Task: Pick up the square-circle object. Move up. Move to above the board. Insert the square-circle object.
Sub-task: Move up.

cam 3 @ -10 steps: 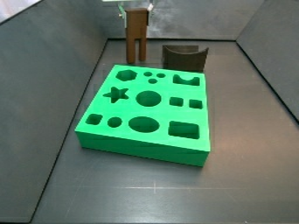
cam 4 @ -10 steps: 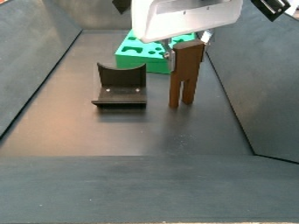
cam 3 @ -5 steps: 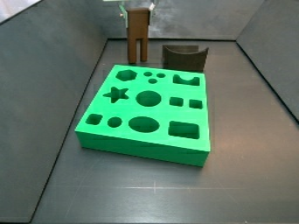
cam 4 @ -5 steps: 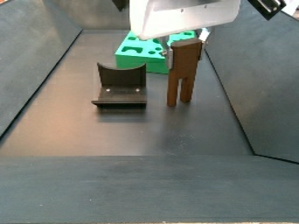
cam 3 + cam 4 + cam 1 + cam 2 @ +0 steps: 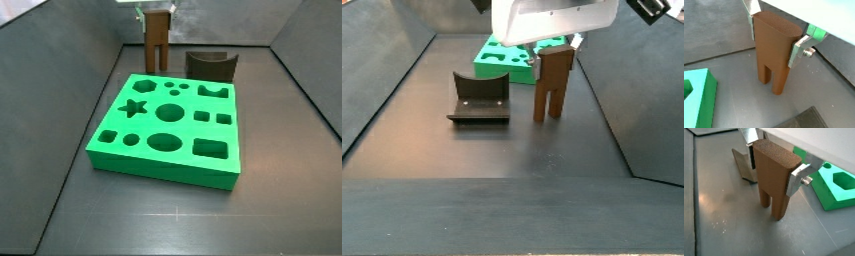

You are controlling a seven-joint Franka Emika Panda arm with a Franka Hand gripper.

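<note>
The square-circle object (image 5: pixel 158 42) is a tall brown block with two prongs. It stands upright behind the far edge of the green board (image 5: pixel 160 172). My gripper (image 5: pixel 156 10) is shut on its top slab. In both wrist views the silver fingers (image 5: pixel 800 49) (image 5: pixel 795 179) press its two sides, with the gripper (image 5: pixel 775 37) (image 5: pixel 773 167) centred over the object (image 5: pixel 774 60) (image 5: pixel 774 193). In a side view the object (image 5: pixel 552 85) hangs under the gripper (image 5: pixel 556 45), prongs at or just above the floor; I cannot tell which. The board also shows behind it (image 5: pixel 509 55).
A squat dark curved block (image 5: pixel 211 65) stands on the floor beside the object, near the board's far edge; it also shows in a side view (image 5: pixel 478 98) and a wrist view (image 5: pixel 743 163). Sloping grey walls enclose the floor on both sides.
Between one second and half a second ago the gripper and the held object shifted very slightly sideways. Since then they have moved very slightly back.
</note>
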